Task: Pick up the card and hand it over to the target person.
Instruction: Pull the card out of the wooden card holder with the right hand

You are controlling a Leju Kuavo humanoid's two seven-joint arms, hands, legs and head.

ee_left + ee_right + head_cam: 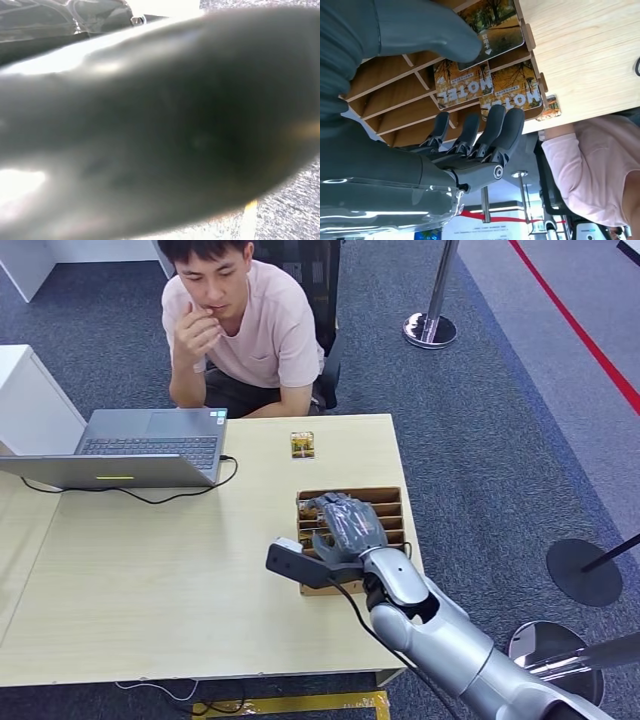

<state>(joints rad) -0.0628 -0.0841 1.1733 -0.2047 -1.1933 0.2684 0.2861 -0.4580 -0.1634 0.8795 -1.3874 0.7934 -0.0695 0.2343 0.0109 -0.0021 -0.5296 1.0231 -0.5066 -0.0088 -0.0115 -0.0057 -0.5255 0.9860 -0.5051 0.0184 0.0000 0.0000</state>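
Note:
A wooden slotted rack (390, 502) stands near the table's right edge and holds several cards printed with autumn trees and "HOTEL". My right hand (349, 525) hovers over the rack's left part. In the right wrist view its thumb (429, 30) lies against the face of one card (501, 22), while its fingers (490, 130) reach past two other cards (465, 82) on the opposite side. No card is lifted out. One more card (303, 444) lies flat on the table in front of the person (249, 325), who sits at the far edge in a pink shirt.
An open grey laptop (143, 445) with a black cable sits at the table's (151, 570) far left, beside a white cabinet (30, 400). On the carpet, one stanchion post (430, 328) stands far right and a round base (585, 570) lies nearer.

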